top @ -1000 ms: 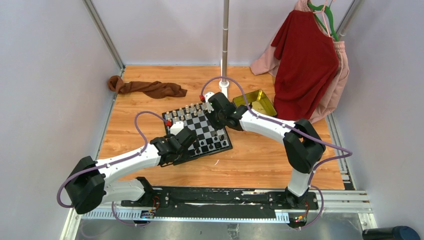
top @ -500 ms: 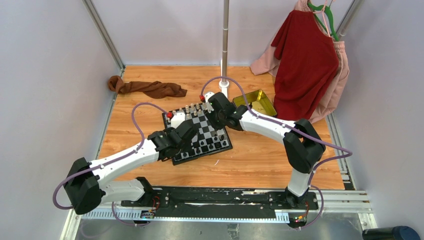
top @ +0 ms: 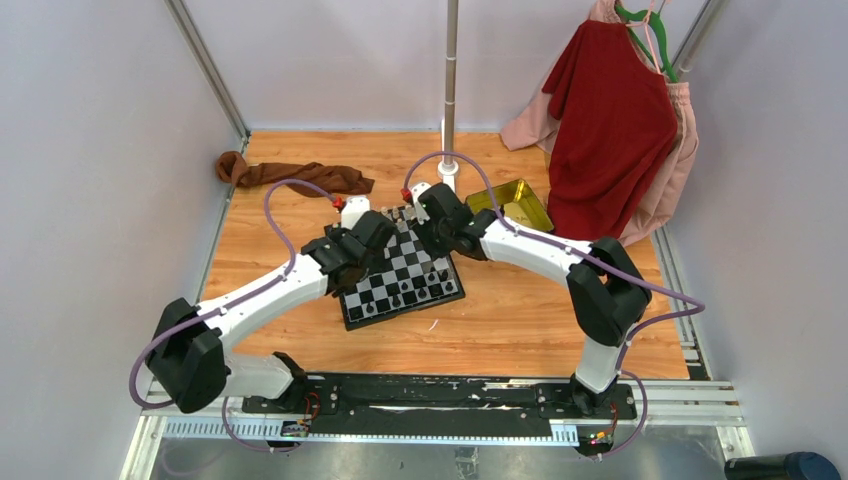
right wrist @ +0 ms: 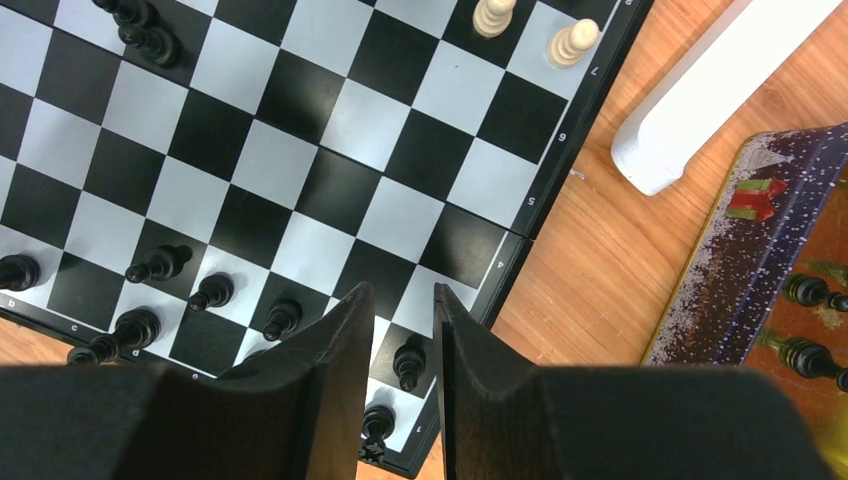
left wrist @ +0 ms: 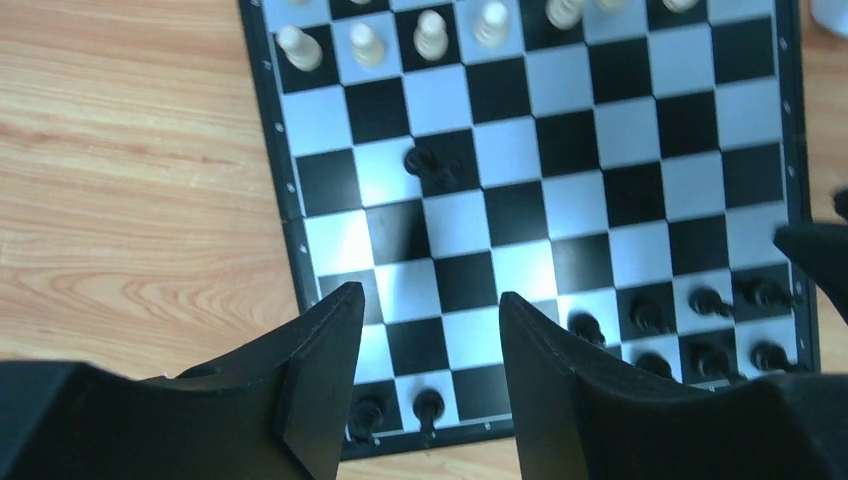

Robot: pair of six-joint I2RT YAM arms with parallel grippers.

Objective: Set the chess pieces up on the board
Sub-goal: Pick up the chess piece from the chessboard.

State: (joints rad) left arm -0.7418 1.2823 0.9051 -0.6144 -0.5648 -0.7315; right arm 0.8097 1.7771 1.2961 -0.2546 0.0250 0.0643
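Left gripper [left wrist: 430,298] is spread and empty; right gripper [right wrist: 403,290] is barely parted, nothing between. The black chess pieces look light, slick and tippy, so pinch each at the neck.

A robot test cell in a laboratory

Plain pale walls [top: 90,150] close the space at the left, right and top of the frame, with bare metal posts [top: 205,65] in the upper corners. Two white robot arms [top: 260,300] with purple cables are bolted to a black rail [top: 440,395] along the bottom edge. The wooden table [top: 520,330] in the middle carries mixed props: a chess board [top: 405,285], a yellow tin [top: 515,203], a brown cloth [top: 290,177] at upper left, and a red garment [top: 610,120] on a hanger at upper right.
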